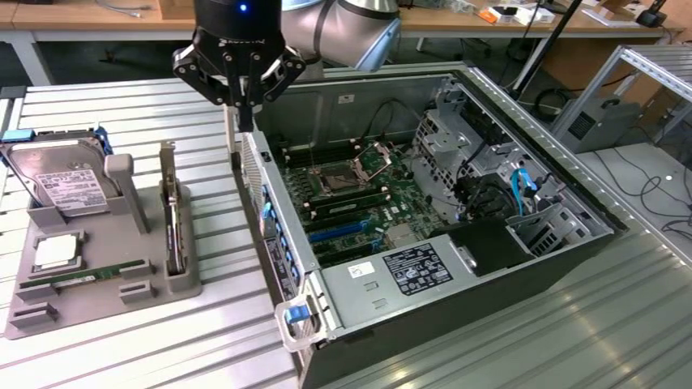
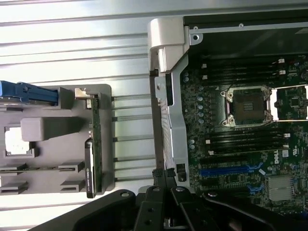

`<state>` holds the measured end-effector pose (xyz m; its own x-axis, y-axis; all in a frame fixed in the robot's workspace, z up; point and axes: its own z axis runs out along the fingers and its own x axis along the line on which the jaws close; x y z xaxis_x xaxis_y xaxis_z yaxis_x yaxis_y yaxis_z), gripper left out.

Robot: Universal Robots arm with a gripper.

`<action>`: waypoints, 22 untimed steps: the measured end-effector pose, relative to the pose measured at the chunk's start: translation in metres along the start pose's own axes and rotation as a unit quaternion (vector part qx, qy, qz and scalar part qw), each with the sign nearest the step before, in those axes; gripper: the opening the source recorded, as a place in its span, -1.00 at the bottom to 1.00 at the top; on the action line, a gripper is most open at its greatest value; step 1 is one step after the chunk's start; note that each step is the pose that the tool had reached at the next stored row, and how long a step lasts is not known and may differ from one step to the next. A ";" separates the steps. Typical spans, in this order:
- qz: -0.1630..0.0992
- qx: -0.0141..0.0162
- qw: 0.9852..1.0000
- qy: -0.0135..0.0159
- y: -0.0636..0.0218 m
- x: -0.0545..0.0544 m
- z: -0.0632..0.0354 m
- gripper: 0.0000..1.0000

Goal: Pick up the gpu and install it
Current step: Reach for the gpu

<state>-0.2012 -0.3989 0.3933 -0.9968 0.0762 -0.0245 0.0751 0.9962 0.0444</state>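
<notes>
The gpu, on edge in the grey holder, appears light, stiff and fragile; grasp its upper board edge; the gripper has its jaws pressed together, empty.

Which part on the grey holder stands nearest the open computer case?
The gpu, the thin dark card standing on edge at the side of the holder facing the case. The hard drive and the green memory stick sit farther away.

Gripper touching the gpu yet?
Apart. In the exterior view the gripper hangs over the case edge, while the gpu stands on edge in the gray holder, bare table between them.
</notes>
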 end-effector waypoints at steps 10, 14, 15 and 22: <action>0.000 0.000 1.000 0.000 -0.0006 0.008 -0.0002 -0.79; 0.000 0.000 1.000 0.000 -0.0008 0.010 -0.0003 -0.79; 0.000 0.000 1.000 0.000 -0.0008 0.010 -0.0003 -0.79; 0.000 0.000 1.000 0.000 -0.0011 0.014 -0.0004 -0.79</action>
<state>-0.2150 -0.3989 0.3933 -0.9968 0.0762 -0.0245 0.0751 0.9962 0.0444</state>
